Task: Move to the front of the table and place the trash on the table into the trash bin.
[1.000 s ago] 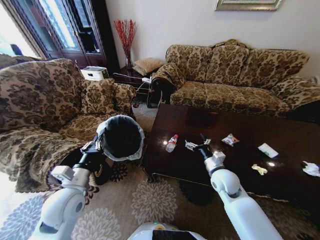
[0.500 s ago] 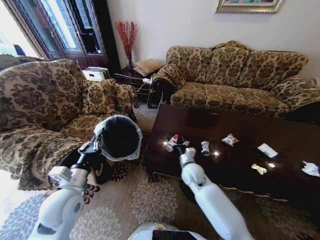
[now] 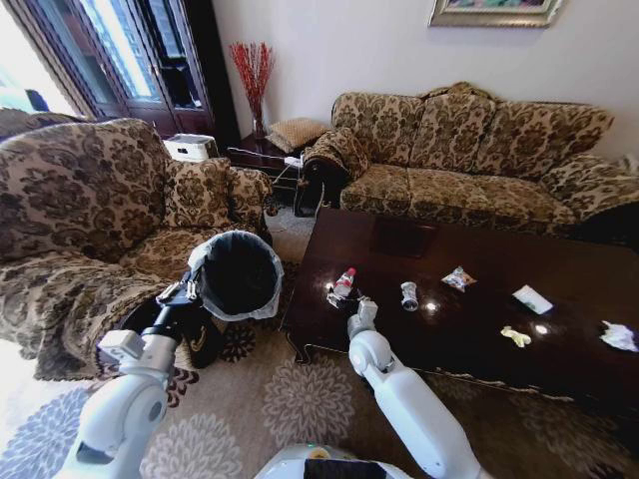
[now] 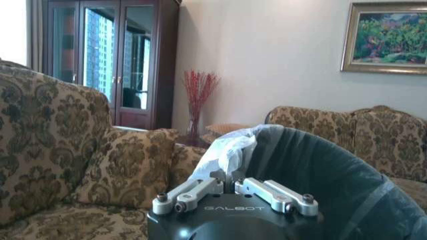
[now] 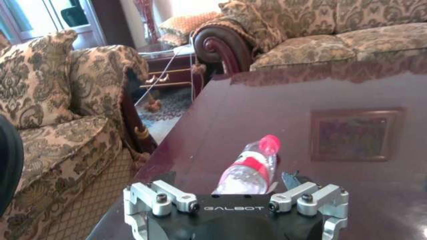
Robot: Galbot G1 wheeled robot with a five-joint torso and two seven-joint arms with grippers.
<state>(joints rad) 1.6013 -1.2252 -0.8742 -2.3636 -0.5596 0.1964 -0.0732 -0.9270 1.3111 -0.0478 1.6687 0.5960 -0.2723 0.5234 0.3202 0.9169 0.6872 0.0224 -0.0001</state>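
Right arm has swung across the table since a second ago: it was over the crushed can mid-table, the can now lies free and the right gripper (image 3: 336,295) sits at the bottle. Right wrist view shows the red-capped bottle (image 5: 249,167) lying on its side between the spread fingers, jaws open around it, not clamped.

Bottle (image 3: 343,282) is near the table's (image 3: 479,339) left end, close to the front-left corner. Crushed can (image 3: 408,295) lies to its right, toward the middle of the top. Further right: shiny wrapper (image 3: 459,278), then white flat piece (image 3: 532,298) and yellowish scrap (image 3: 516,336), the scrap nearest the front edge. Crumpled tissue (image 3: 619,336) is at the far right end. The wall painting's reflection shows toward the back edge.

Trash bin (image 3: 238,273) hangs just off the table's left end, tilted with its mouth toward the camera, bag folded over the rim. Left gripper (image 3: 189,291) is pinched shut on the bin rim; left wrist view shows fingers (image 4: 189,192) closed against the bag (image 4: 227,148).

Armchair (image 3: 90,210) is left of the bin, sofa (image 3: 469,150) behind the table.
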